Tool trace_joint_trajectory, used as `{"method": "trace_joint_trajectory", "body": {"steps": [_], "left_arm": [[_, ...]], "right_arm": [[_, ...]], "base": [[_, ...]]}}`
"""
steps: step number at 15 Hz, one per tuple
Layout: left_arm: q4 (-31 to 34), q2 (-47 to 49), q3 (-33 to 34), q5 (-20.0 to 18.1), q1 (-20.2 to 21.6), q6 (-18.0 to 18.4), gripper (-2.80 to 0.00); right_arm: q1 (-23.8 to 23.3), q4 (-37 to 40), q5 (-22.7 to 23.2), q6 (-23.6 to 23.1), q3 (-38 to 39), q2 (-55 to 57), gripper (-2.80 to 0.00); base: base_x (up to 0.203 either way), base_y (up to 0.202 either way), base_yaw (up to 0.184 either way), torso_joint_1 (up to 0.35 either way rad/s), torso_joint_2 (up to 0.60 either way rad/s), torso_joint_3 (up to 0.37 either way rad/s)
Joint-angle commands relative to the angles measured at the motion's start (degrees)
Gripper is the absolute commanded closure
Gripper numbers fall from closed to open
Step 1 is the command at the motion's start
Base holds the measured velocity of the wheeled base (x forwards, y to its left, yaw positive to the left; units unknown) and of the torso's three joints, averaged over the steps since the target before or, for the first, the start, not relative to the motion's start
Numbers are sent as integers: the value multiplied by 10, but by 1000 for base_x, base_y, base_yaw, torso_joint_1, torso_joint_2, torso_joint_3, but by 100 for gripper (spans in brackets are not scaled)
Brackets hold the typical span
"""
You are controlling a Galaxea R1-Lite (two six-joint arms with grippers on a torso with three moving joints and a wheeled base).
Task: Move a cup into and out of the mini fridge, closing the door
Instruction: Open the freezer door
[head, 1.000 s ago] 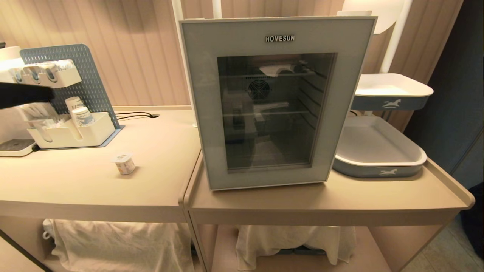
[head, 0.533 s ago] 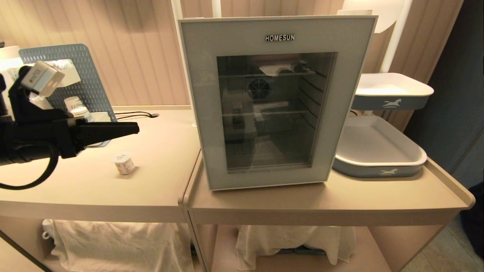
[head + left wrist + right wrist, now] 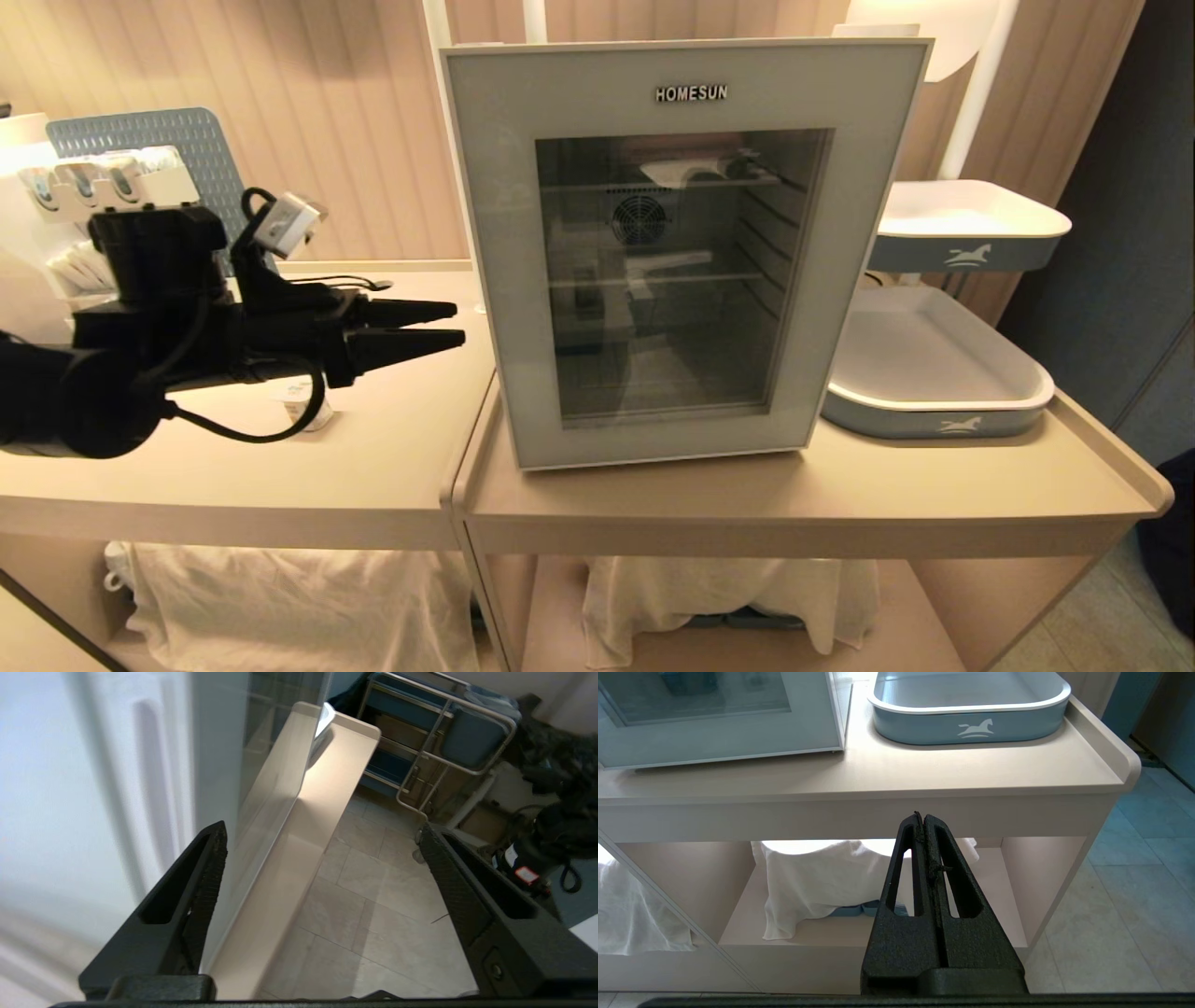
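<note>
The mini fridge (image 3: pixel 46 788) stands on the right-hand table, and its glass-windowed door (image 3: pixel 504 233) is closed. The tiny white cup (image 3: pixel 303 403) sits on the left-hand table, partly hidden behind my left arm's cable. My left gripper (image 3: pixel 457 323) reaches level toward the fridge's left side, just short of the door's edge, above and to the right of the cup. In the left wrist view that gripper (image 3: pixel 322 830) is open and holds nothing, with the door's recessed side edge (image 3: pixel 145 779) beside one finger. My right gripper (image 3: pixel 920 815) is shut and parked low before the table's front.
A pegboard organiser (image 3: pixel 140 177) with paper cups stands at the back left. Two white and blue trays (image 3: pixel 934 373) sit to the right of the fridge. A cable (image 3: pixel 336 283) lies by the wall. White cloths (image 3: pixel 299 597) cover the lower shelves. A metal cart (image 3: pixel 444 732) stands beyond on the floor.
My left arm has swung in from the left edge and reached right toward the fridge's side. Its jaws have opened. The cup and door have not moved.
</note>
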Motion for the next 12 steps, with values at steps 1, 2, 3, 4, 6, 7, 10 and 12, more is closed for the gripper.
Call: {"method": "trace_joint_trajectory", "body": {"steps": [1,2,3,4,6,7,10,12], "left_arm": [[-51,54,-6,-1,-23,0,-280],[-79,72,-8,2,-28,0,-280],[-94,86,-12,3,-30,0,-280],[-99,93,-15,3,-30,0,-280],[-100,98,-16,3,-29,2,-280],[-100,97,-16,4,-28,2,-280],[-99,88,-8,27,-26,2,-280],[-101,63,19,29,-22,3,-280]], "right_arm": [[0,0,0,0,0,1,0],[0,0,0,0,0,1,0],[0,0,0,0,0,1,0],[0,0,0,1,0,1,0],[0,0,0,0,0,1,0],[0,0,0,0,0,1,0],[0,0,0,0,0,1,0],[0,0,0,0,0,1,0]], "base": [[0,0,0,0,0,0],[0,0,0,0,0,0],[0,0,0,0,0,0],[0,0,0,0,0,0],[0,0,0,0,0,0],[0,0,0,0,0,0],[0,0,0,0,0,0],[0,0,0,0,0,0]]}}
